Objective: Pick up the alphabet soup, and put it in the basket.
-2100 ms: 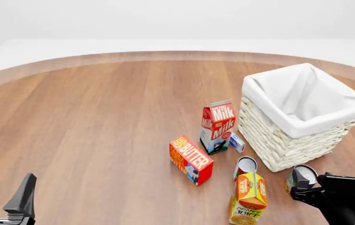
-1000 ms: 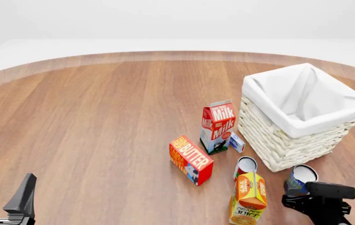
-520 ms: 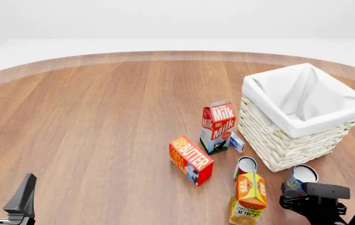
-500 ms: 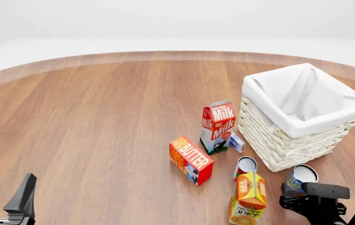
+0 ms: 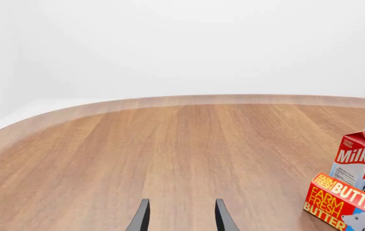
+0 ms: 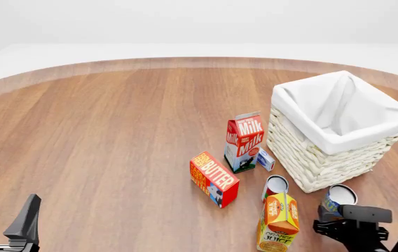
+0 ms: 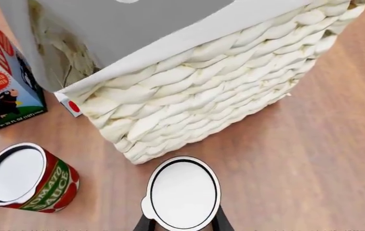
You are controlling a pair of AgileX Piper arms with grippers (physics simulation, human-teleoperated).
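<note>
Left wrist view: left gripper [image 5: 178, 216] sitting idle over bare wooden table [image 5: 169, 144], jaws apart, nothing between them. Milk carton [image 5: 361, 156] and butter box [image 5: 343, 202] showing off to one side. Pale, plain wall behind; wide open room on this half.

Front view: alphabet soup [image 6: 337, 199] standing on the table just in front of the basket [image 6: 339, 128], near its front corner, right gripper [image 6: 349, 223] hard against its near side. Orange juice carton [image 6: 278, 223] and the red-green can [image 6: 274, 188] standing close beside. Left gripper [image 6: 6, 220] waiting far off at the table's near edge.

Right wrist view: looking down on the soup's pale top [image 7: 182, 192], 2 dark jaws flanking the can's lower sides; whether they are pressing on it, cannot tell. Basket wall [image 7: 221, 110] rising just behind; red-green can [image 7: 25, 178] near, apart.

Judgement: can reading as rigid, fairly dense, smooth-sided, so slippery under light grip; best taken squarely across the label at mid-height. Lift needing to clear the basket rim; little side room
</note>
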